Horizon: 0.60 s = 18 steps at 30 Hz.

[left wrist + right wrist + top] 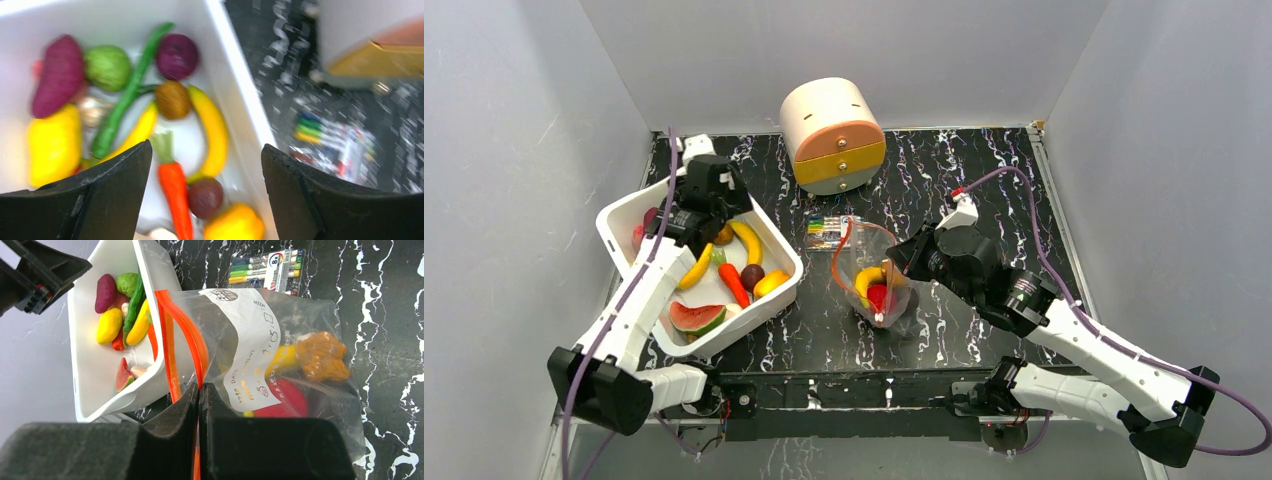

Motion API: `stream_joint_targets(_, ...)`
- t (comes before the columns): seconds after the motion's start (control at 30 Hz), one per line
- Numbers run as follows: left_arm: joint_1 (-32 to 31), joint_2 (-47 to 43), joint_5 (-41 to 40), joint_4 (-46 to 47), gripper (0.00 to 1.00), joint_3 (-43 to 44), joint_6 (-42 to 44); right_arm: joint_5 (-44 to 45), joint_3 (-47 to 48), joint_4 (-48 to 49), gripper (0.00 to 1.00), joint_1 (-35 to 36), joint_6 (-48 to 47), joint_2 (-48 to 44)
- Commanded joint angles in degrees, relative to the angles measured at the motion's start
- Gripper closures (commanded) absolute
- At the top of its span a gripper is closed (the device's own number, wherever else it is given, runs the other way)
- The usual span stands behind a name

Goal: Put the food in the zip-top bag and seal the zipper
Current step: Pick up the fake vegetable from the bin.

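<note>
While the white bin point(624, 215) sits on the left of the black table point(984, 180), the left gripper point(206, 147) is held over it. Its two fingers are spread wide apart, and nothing is held between them.

Inside the bin, two yellow bananas point(215, 130) are seen, with one orange carrot point(175, 192) between their low ends. One long green bean point(122, 100), one purple potato point(57, 75), one green ball point(106, 66), one brown ball point(172, 99) and two dark round pieces are counted too. One watermelon slice point(696, 318) is laid at the near corner.

The zip-top bag point(874, 280) is stood near the middle of the table, close to the bin's right wall but apart from it. Three pieces can be made out in it: one banana point(867, 280), one red piece point(285, 400) and one lumpy orange-brown piece point(322, 357). The bag's mouth is open towards the bin. The right gripper point(199, 387) is pressed tight together on the zipper point(185, 335), at the right edge of the mouth.

One pack of pens point(829, 230) is laid just behind the bag. One round drawer box point(832, 135) is set at the back edge. Bare black table is seen in front of the bag and to its right.
</note>
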Motion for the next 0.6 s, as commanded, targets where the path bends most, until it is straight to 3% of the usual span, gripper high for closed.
stream_joint_targets(0.0, 7.72, 3.75, -6.47, 3.72, 0.23, 1.19, 5.75, 0.93, 1.76, 2.48, 1.00, 0.26, -0.26, -0.92)
stream_joint_targets(0.13, 9.61, 5.90, -12.43, 9.87, 0.26, -0.11, 11.81, -0.01, 4.87, 0.16, 1.00, 0.25, -1.89, 1.18)
stream_joint_targets(0.47, 14.92, 10.46, -16.17, 23.48, 0.30, -6.47, 28.55, 0.33, 6.86, -1.17, 1.00, 0.26, -2.74, 1.17)
stream_joint_targets(0.57, 17.47, 13.31, -15.77, 24.76, 0.32, -6.79, 28.97, 0.36, 7.17, -1.54, 1.00, 0.26, -2.70, 1.56)
